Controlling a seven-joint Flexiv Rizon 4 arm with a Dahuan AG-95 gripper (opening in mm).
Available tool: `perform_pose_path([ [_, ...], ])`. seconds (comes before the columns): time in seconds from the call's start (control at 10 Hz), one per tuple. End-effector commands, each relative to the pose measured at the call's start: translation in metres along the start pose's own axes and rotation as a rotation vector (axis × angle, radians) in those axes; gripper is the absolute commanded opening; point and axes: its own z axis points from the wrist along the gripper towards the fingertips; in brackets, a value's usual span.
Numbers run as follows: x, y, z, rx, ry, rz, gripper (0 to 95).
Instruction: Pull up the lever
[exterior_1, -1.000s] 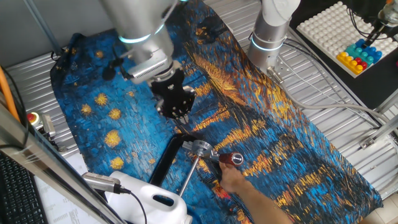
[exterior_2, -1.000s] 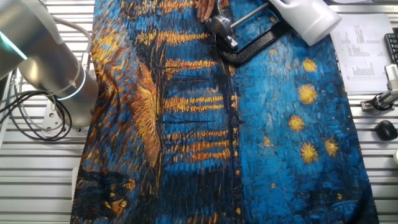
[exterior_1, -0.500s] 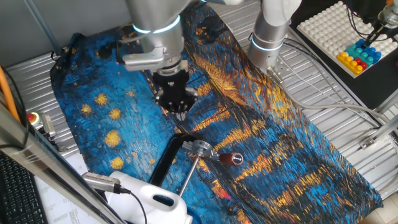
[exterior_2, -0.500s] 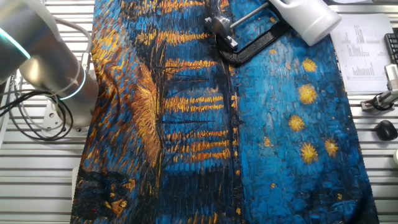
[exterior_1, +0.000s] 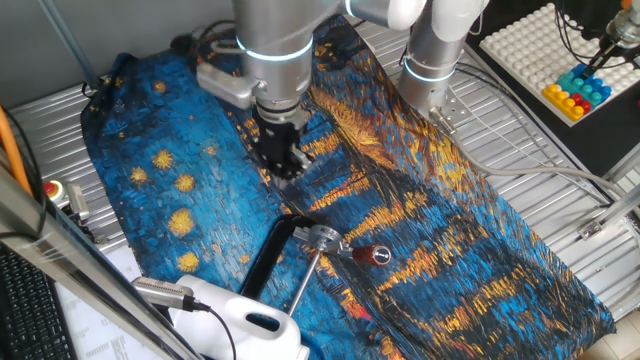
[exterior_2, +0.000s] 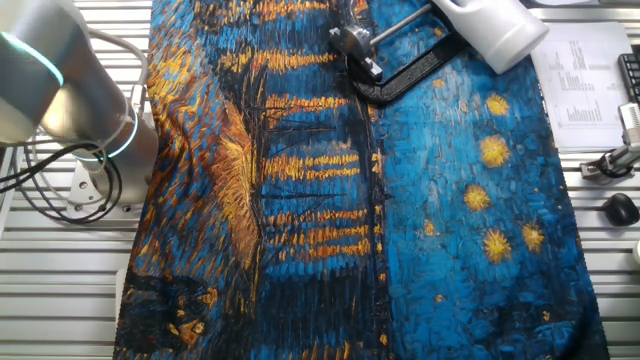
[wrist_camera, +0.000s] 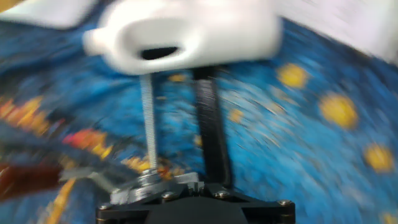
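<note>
The lever (exterior_1: 366, 253) is a short silver rod with a dark-red knob, lying low on the cloth to the right of its silver pivot hub (exterior_1: 323, 238). My gripper (exterior_1: 283, 166) hangs above the cloth, up and left of the hub, touching nothing. The hand view is blurred: the hub (wrist_camera: 149, 184) sits just ahead of the gripper (wrist_camera: 196, 185), the red knob (wrist_camera: 25, 177) is far left, and the fingertips stand together with nothing between them. In the other fixed view the hub (exterior_2: 352, 45) is at the top edge; the gripper is out of frame.
A long threaded rod (exterior_1: 302, 282) and a flat black bar (exterior_1: 264, 258) run from the hub toward a white plastic jug at the table's near edge. The arm's base (exterior_1: 432, 60) stands at the back. A painted cloth (exterior_1: 450, 250) covers the table.
A person's hand that was at the red knob has left the scene. My gripper has shifted a little up and left, farther from the hub, and the arm above it has swung right.
</note>
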Motion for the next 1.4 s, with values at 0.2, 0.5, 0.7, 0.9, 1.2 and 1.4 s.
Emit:
perform_pose_path([
  [0.2, 0.036, -0.070, 0.000, 0.084, 0.015, 0.351, 0.0],
  [0.5, 0.039, -0.074, -0.005, 0.081, 0.043, 0.356, 0.0],
  [0.7, 0.039, -0.074, -0.005, 0.083, 0.062, 0.446, 0.0],
  [0.9, 0.039, -0.074, -0.005, 0.082, 0.081, 0.516, 0.0],
  [1.2, 0.039, -0.075, -0.004, 0.086, 0.086, 0.555, 0.0],
  [1.4, 0.046, -0.096, -0.002, 0.078, 0.091, 0.535, 0.0],
])
